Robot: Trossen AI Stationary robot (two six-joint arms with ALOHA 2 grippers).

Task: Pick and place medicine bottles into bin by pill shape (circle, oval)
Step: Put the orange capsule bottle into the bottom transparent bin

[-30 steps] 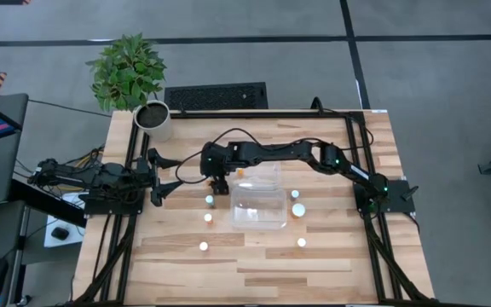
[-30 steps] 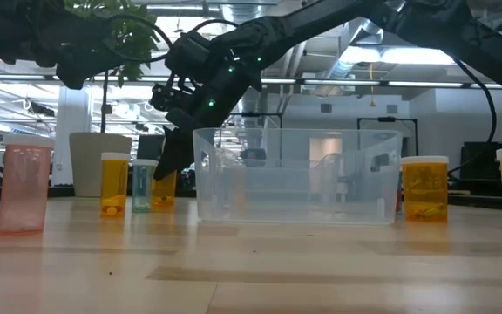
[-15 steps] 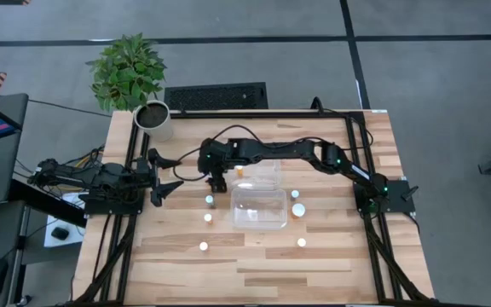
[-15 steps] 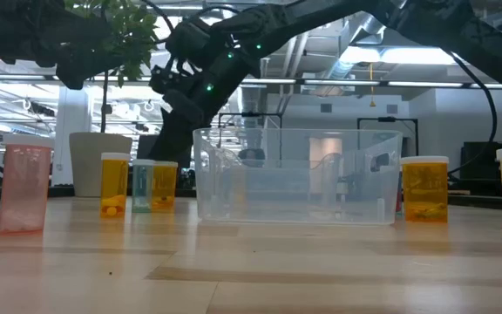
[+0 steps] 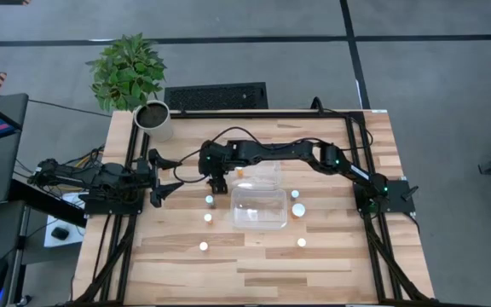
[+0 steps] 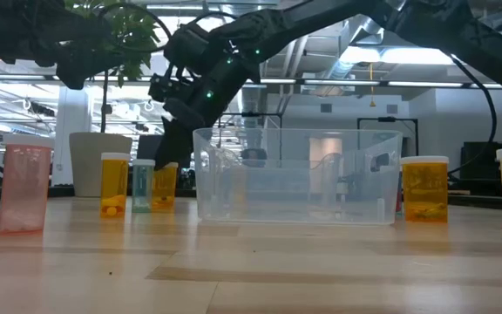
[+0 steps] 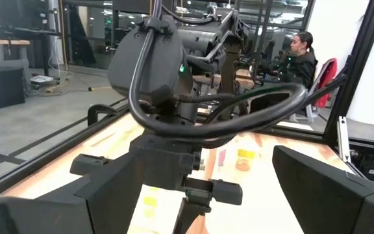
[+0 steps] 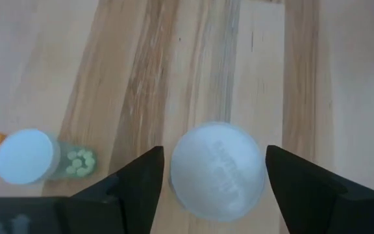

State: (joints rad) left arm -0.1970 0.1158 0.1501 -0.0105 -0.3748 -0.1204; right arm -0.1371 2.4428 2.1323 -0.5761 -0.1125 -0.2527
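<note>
So the right gripper (image 8: 213, 179) is reaching across the light wooden slatted table (image 5: 331, 264) and sits right over a small bottle with a round white cap (image 8: 217, 170), just off the left side of the clear rectangular plastic bin (image 5: 258, 200). From the right wrist view its two dark fingers (image 8: 130, 185) are spread apart, one on each side of the cap, with a sliver of wood showing between each finger and the cap, so nothing is clamped. A second, clear-sided bottle with pale round pills (image 8: 41, 157) stands just beside it.

In the low view the dark arm drops down behind the bin's left end, next to a tall orange bottle (image 6: 114, 185), a small clear one (image 6: 143, 185) and another amber one (image 6: 164, 187). Another amber white-capped bottle (image 6: 424, 187) stands at the bin's other end. More white caps dot the table around the bin in the high view.

The left gripper (image 5: 162, 177) waits at the table's left edge, its fingers wide open and holding nothing.
</note>
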